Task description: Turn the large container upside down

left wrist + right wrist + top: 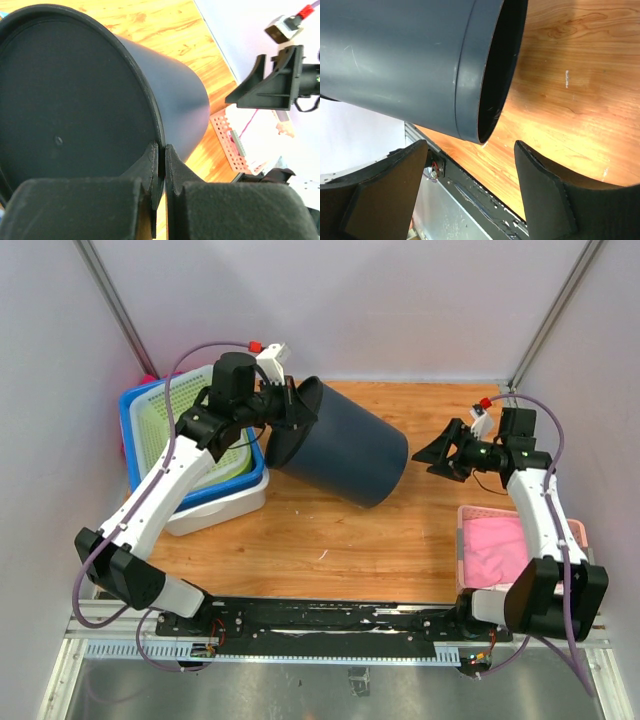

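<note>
The large container (pixel 345 450) is a dark blue-grey bucket lying tilted on its side in the middle of the wooden table. Its open mouth (pixel 500 65) faces right, towards my right arm, and the mouth's lower edge meets the wood. Its closed base (pixel 65 100) faces left. My left gripper (pixel 295 405) is shut on the raised rim of that base, pinched between the fingertips (pixel 150 157). My right gripper (pixel 432 455) hangs open to the right of the mouth, apart from it, with nothing between its fingers (pixel 540 185).
A blue basket (pixel 140 440) with a green liner sits on a white tub at the left edge, under my left arm. A pink perforated basket (pixel 500 540) with pink cloth stands at the near right. The table's front rail (pixel 485 200) runs below the right gripper.
</note>
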Robot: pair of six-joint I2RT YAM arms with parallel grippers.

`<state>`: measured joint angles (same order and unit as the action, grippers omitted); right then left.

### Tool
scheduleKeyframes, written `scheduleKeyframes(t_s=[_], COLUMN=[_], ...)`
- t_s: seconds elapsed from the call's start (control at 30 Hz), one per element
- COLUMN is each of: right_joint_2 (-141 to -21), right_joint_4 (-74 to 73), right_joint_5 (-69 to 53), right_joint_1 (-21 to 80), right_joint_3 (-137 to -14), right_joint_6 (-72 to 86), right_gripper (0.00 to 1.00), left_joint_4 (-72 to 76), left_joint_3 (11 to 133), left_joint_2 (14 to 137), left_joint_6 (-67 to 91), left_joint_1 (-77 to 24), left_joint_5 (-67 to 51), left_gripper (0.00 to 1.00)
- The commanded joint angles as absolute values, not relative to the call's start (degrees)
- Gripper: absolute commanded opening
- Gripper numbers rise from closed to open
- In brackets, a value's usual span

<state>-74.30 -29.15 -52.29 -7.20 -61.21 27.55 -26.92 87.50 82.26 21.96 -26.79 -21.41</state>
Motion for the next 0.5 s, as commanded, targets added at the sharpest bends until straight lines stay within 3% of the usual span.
scheduleKeyframes(t_s=[0.0,0.47], right_joint_2=[-68.6,-50.1], right_joint_4=[-34.2,-42.9], right_joint_5=[-44.7,-20.1], right_joint_1=[-7.9,-7.9], right_joint_3=[-60.9,-64.3], right_joint_6=[26.5,28.0], right_gripper=[0.72,0.72], left_joint_4=[-27.0,-27.5], left_joint_3=[93.9,100.6], left_joint_2=[83.4,91.9], left_joint_6=[16.2,12.6], left_joint_1=[-27.4,-48.1], left_joint_5=[-20.9,-13.1], left_gripper=[0.0,0.0])
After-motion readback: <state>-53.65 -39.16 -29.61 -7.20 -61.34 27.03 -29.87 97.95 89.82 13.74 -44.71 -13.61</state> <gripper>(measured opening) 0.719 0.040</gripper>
